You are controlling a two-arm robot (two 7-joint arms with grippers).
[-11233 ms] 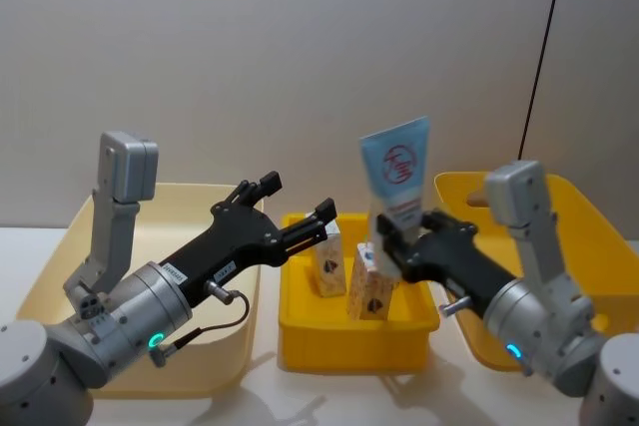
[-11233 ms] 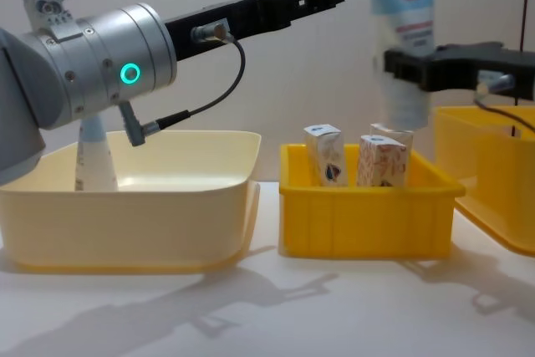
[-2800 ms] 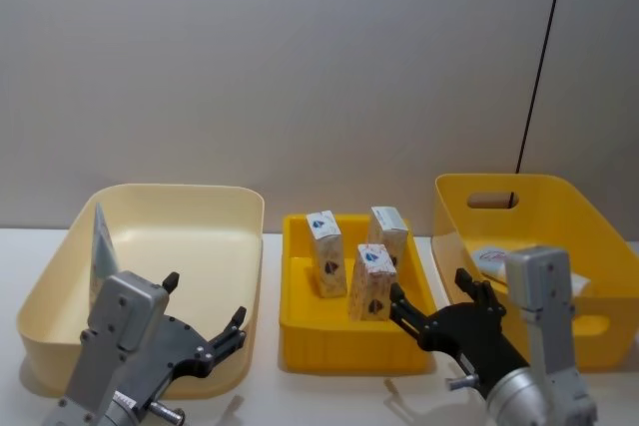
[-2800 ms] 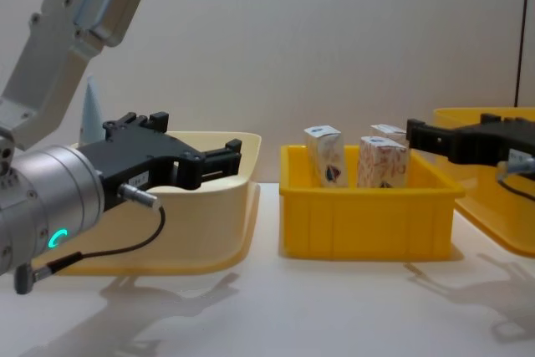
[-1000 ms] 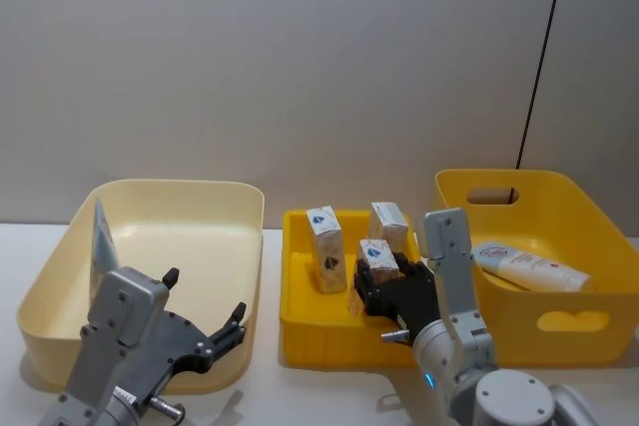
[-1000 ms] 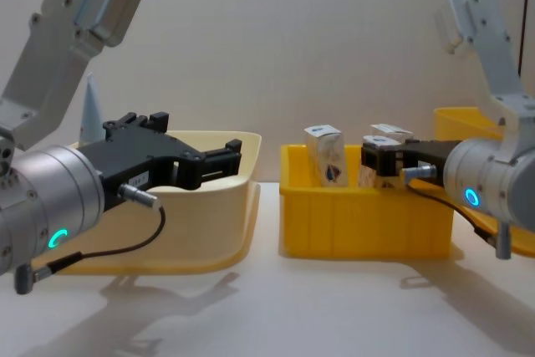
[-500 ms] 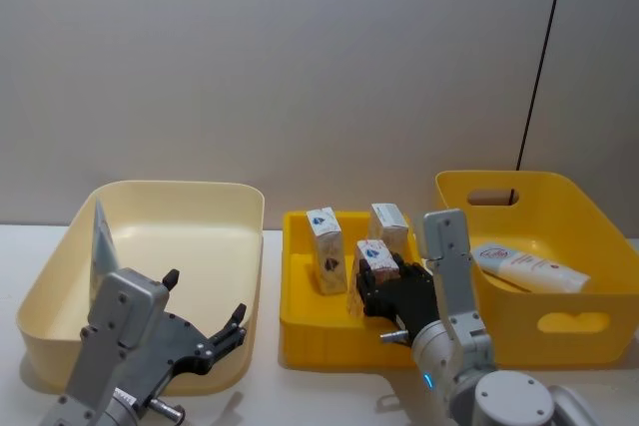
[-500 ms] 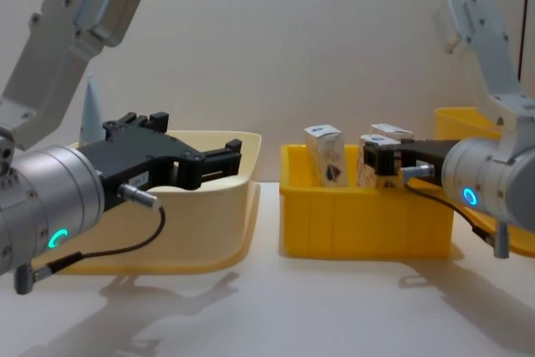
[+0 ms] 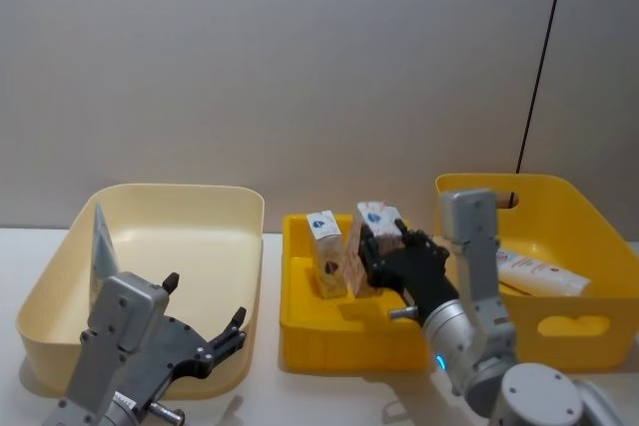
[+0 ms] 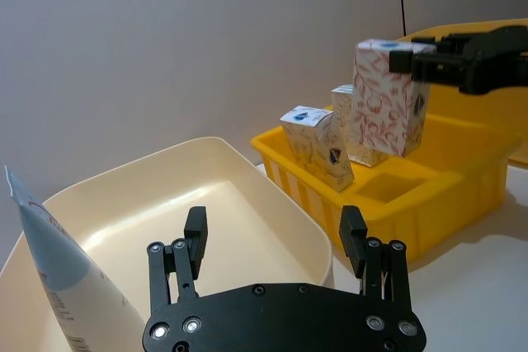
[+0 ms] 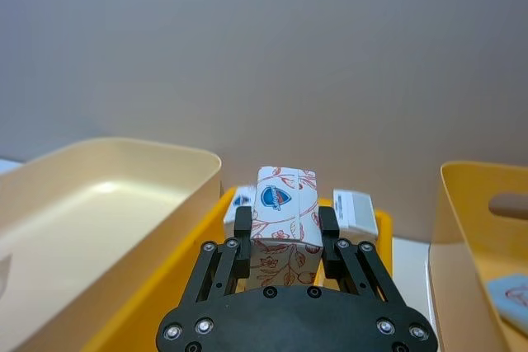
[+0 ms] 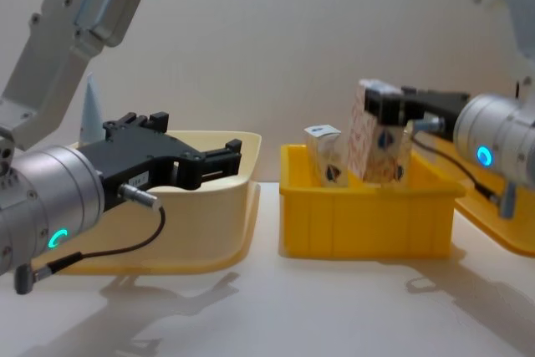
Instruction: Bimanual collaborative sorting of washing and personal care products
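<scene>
The right hand [image 9: 384, 251] sits in the middle of the head view, a little right of center. It holds a white carton [image 9: 371, 231] tight between its two black fingers. The carton is lifted up and tilted, above the small yellow bin [image 9: 339, 331] in the middle. In the chest view the carton [image 12: 368, 135] hangs higher than the rim of that bin [image 12: 368, 206].

Two more cartons stand in the small bin. One [image 9: 325, 244] is just left of the held one. The other [image 10: 342, 109] is at the back, partly hidden.

The left hand [image 9: 205, 341] is at the lower left of the head view, in front of the cream bin [image 9: 150, 207]. Its fingers are spread wide and hold nothing. In the left wrist view the fingers [image 10: 195, 237] stand well apart.

A light-blue tube [image 9: 101, 246] leans upright against the left wall of the cream bin. Another tube [image 9: 539, 271] lies flat in the big yellow bin [image 9: 559, 192] at the right. All the bins sit on the white worktop [image 12: 334, 307].
</scene>
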